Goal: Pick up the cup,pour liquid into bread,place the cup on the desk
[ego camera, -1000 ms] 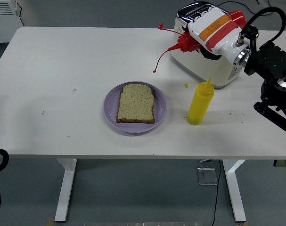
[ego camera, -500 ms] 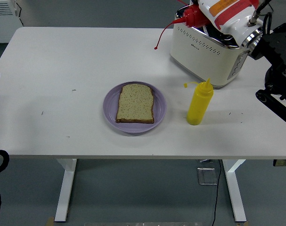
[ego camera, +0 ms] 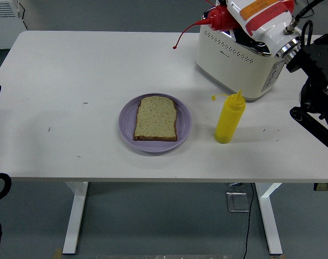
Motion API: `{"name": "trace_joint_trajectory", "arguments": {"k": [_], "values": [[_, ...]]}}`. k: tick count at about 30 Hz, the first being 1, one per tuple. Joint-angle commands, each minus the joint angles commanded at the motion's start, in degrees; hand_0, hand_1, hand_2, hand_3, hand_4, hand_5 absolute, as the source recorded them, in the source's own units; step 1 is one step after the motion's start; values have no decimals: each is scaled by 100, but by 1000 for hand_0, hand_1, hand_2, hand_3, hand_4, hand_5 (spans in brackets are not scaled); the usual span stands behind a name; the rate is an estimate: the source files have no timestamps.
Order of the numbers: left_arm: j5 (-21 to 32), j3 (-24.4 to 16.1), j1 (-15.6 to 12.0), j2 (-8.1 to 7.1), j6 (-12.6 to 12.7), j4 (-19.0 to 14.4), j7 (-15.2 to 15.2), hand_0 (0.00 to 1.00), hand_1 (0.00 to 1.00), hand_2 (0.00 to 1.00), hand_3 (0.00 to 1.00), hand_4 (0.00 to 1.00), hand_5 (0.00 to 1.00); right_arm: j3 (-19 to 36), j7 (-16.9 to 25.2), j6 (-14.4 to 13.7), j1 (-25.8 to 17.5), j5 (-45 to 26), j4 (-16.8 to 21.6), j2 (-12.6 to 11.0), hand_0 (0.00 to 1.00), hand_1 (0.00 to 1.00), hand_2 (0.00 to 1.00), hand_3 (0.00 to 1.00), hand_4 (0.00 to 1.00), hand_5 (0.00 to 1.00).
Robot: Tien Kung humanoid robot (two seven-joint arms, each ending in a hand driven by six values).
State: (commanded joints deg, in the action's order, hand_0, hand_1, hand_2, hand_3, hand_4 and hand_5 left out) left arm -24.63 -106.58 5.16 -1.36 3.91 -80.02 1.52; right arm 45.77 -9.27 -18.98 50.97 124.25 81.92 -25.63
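Since half a second ago the red squeeze bottle (ego camera: 224, 17) barely shifts: its dangling cap tether now ends a little further left and higher, over the far part of the white table (ego camera: 72, 70), and the black right arm sits slightly lower at the right edge of the frame. Against a full second ago the change is larger, the bottle having risen from in front of the toaster to the very top of the frame.

The bottle lies tilted on its side at the upper right, red nozzle pointing left, above the cream toaster (ego camera: 239, 65). It is held in the white right hand (ego camera: 261, 19), which wraps its body; the fingers are closed around it, though the top edge of the frame cuts most of them off.

The slice of bread (ego camera: 155, 118) lies flat on a purple plate (ego camera: 127, 127) at the centre of the frame, well apart from the bottle. A yellow squeeze bottle (ego camera: 228, 118) stands upright just right of the plate, in front of the toaster. Of the left arm only a dark part shows at the left edge.
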Motion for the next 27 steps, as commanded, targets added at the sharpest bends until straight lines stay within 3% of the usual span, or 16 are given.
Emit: {"name": "trace_joint_trajectory", "arguments": {"k": [3,6,9,15,27], "values": [[1,1,13,3,3,10,1,785,736,737,695,512,998,496,180,-506,-298,-681,279,-1,213,293,383,463,338,121],[2,-19,18,9,4,6,1,785,736,737,694,512,998,1150,635,-1036,-727,-1426,501,40,219,293,380,463,344,117],[4,-37,25,11,7,3,3,785,736,737,694,512,998,1735,1104,-1311,-1033,-2133,545,129,219,293,380,463,344,117],[9,-29,38,21,8,3,1,785,736,738,695,512,998,2593,1889,-1302,-1610,-3586,459,335,210,288,376,469,353,120],[11,-38,43,25,12,-1,1,786,736,737,695,511,998,2617,2409,-1275,-2452,-6453,159,464,215,287,376,467,357,124]]}}
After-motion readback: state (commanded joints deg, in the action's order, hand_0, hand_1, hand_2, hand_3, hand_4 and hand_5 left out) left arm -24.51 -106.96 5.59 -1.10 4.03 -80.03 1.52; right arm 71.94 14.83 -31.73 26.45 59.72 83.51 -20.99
